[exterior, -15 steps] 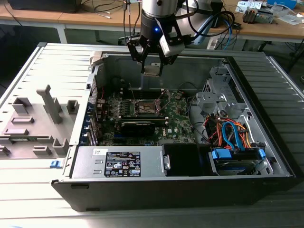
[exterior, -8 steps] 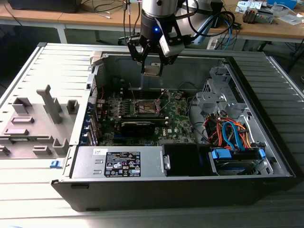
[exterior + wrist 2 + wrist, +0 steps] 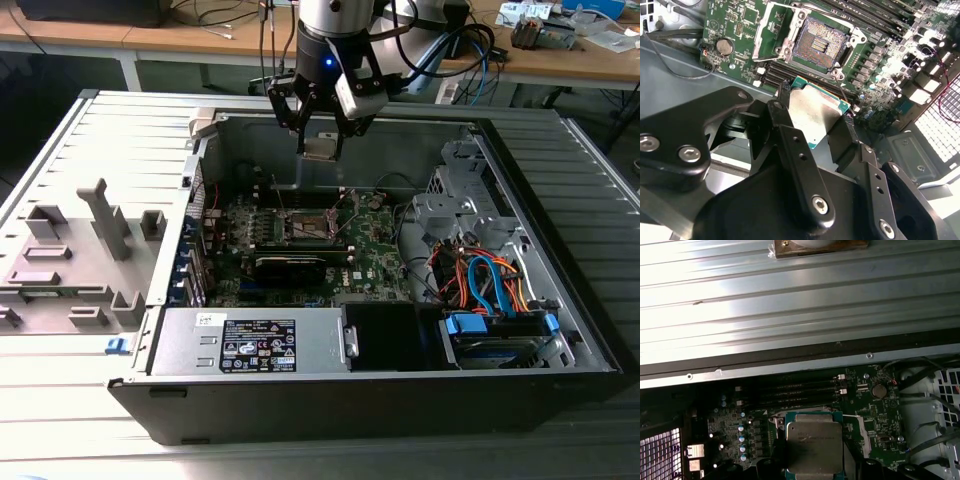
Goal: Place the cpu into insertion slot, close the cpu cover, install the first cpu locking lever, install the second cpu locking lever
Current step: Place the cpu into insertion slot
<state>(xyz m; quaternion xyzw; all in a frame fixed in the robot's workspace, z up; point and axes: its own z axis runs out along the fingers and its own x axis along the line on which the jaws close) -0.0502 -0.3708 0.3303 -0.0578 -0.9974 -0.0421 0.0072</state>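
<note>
The gripper (image 3: 320, 138) hangs over the open computer case (image 3: 560, 340), closed on the cpu (image 3: 320, 149). In the second wrist view, its two black fingers (image 3: 784, 102) pinch opposite edges of the cpu (image 3: 812, 117), which lies flat with its silver lid showing. The first wrist view shows the same cpu (image 3: 814, 447) held level over the green board (image 3: 875, 410).

In the exterior view the cpu sits at about 12 o'clock from the insertion slot (image 3: 308, 226), well clear of it and near the case's far wall. The slot is bare: the second wrist view shows its gold contact field (image 3: 820, 44) uncovered, with the cpu cover (image 3: 762, 30) swung open beside it. A long black card (image 3: 290, 265) lies just at 6 o'clock from the slot, and a bundle of orange and blue cables (image 3: 490, 280) sits out at 3 to 4 o'clock.

The main risk, as I judge it, is setting the cpu down askew. The grip covers only two edges, so a slight twist or tilt could land a corner on the contact field and bend the contacts (they look very fine). A thin wire bar (image 3: 845, 95) beside the slot, likely a locking lever, could also snag a finger or the cpu's edge on the way in. A loose pinch could let the cpu slip out above the board.
</note>
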